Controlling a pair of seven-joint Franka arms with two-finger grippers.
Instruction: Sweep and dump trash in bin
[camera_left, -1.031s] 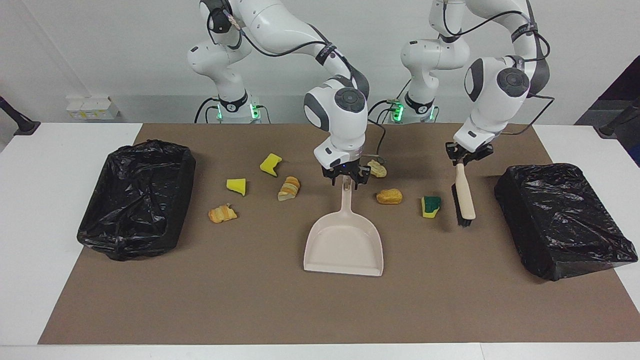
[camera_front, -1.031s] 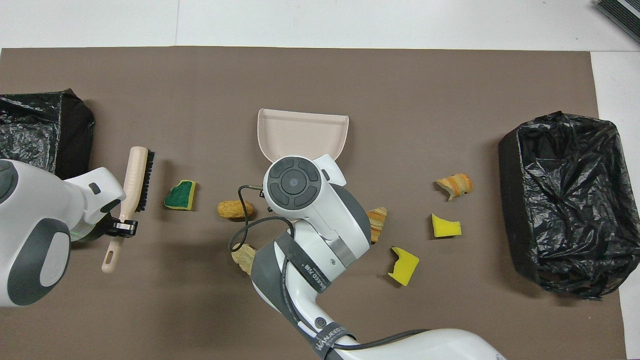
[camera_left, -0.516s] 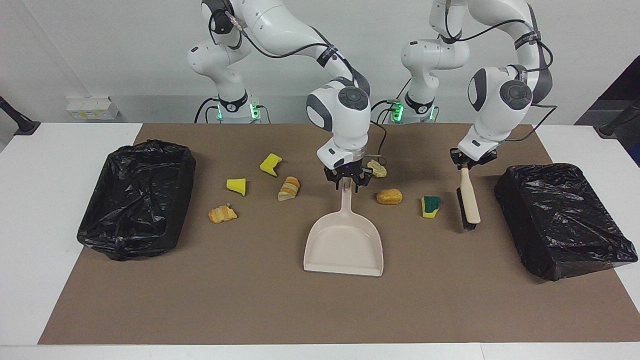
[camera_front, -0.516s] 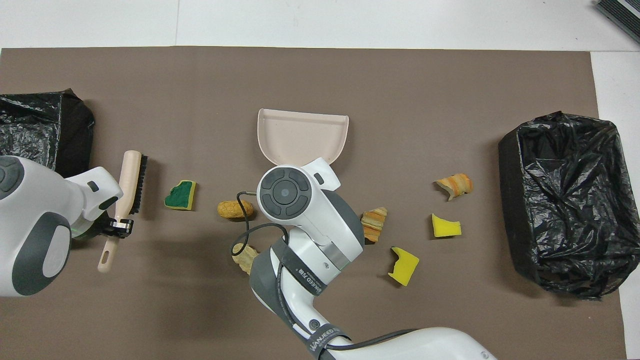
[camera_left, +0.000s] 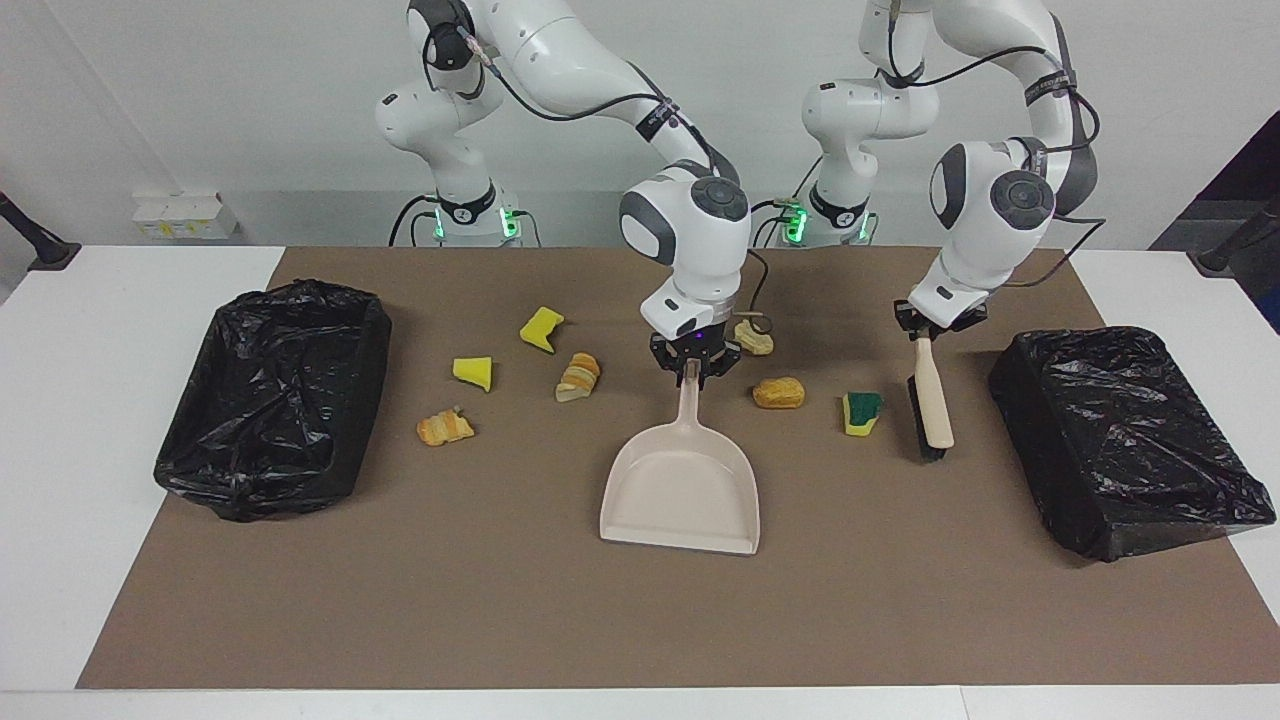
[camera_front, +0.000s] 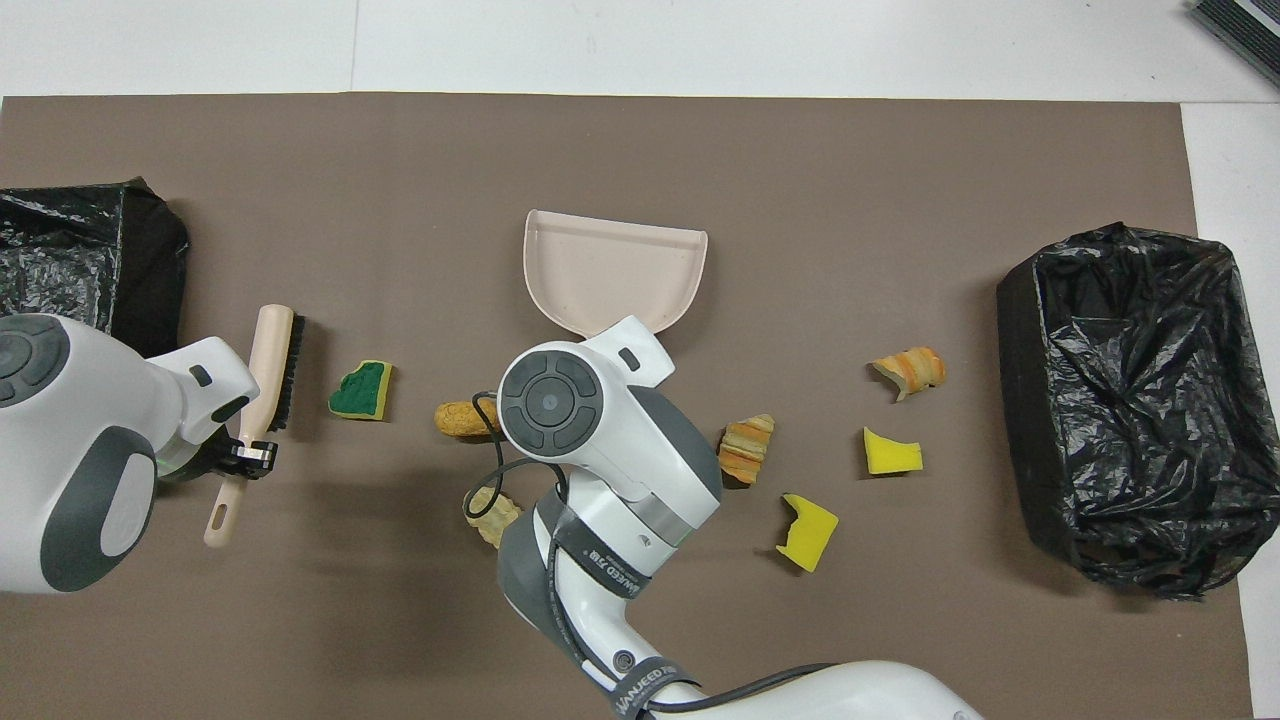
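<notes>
While the right gripper (camera_left: 692, 368) clamps the end of the dustpan (camera_left: 682, 487) handle, the pan lies flat on the brown mat (camera_left: 640, 620) with its open edge pointing away from the robots. The left gripper (camera_left: 927, 330) is closed on the handle of the brush (camera_left: 932, 404), whose bristle head is held above the mat — near the bin (camera_left: 1125, 440) at the left arm's end.

Trash lies scattered on the mat. Just beside the right gripper's fingers, toward the left arm's end, sit two tan lumps (camera_left: 754, 338) (camera_left: 778, 393); the green sponge piece (camera_left: 861, 412) lies between the second lump and the brush head. On the fingers' other flank, toward the right arm's end, are a striped bread lump (camera_left: 578, 376), two yellow foam chunks (camera_left: 541, 328) (camera_left: 474, 372) and another orange lump (camera_left: 445, 427) — the last nearest the second bin (camera_left: 272, 394). Nothing lies in the pan.
</notes>
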